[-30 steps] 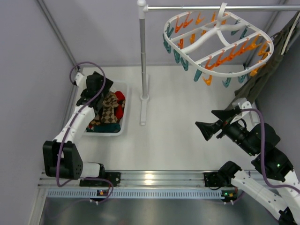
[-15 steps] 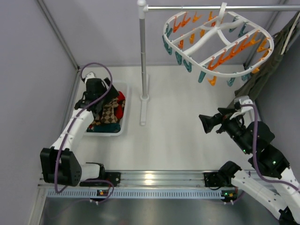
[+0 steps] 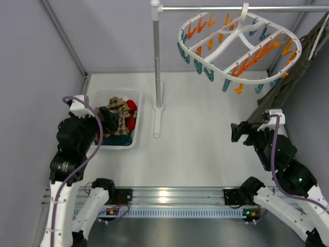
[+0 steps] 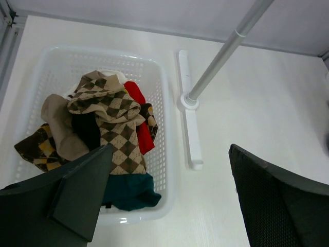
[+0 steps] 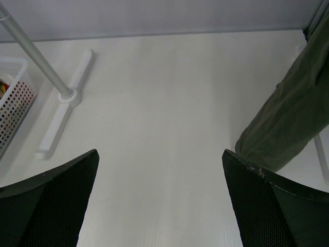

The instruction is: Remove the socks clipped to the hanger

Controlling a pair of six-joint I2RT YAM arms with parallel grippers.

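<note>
The hanger (image 3: 241, 38), a white oval frame with orange and teal clips, hangs from the rail at the top right; I see no socks on its clips. The socks (image 3: 120, 117), argyle and tan, lie piled in a white basket (image 3: 115, 146) at the left, with red and teal cloth among them. They also show in the left wrist view (image 4: 105, 113). My left gripper (image 3: 105, 116) is open and empty, above the basket's near edge (image 4: 170, 149). My right gripper (image 3: 237, 131) is open and empty over bare table at the right (image 5: 159, 153).
A grey pole (image 3: 156, 62) stands on a white foot (image 4: 189, 128) right of the basket and carries the rail (image 3: 231, 8). An olive-green garment (image 3: 293, 77) hangs at the far right, close to my right arm (image 5: 288, 123). Grey walls close in the left and right sides.
My left arm has pulled back from over the basket toward the near left. My right gripper has drawn back to the right. The hanger has swung slightly.
</note>
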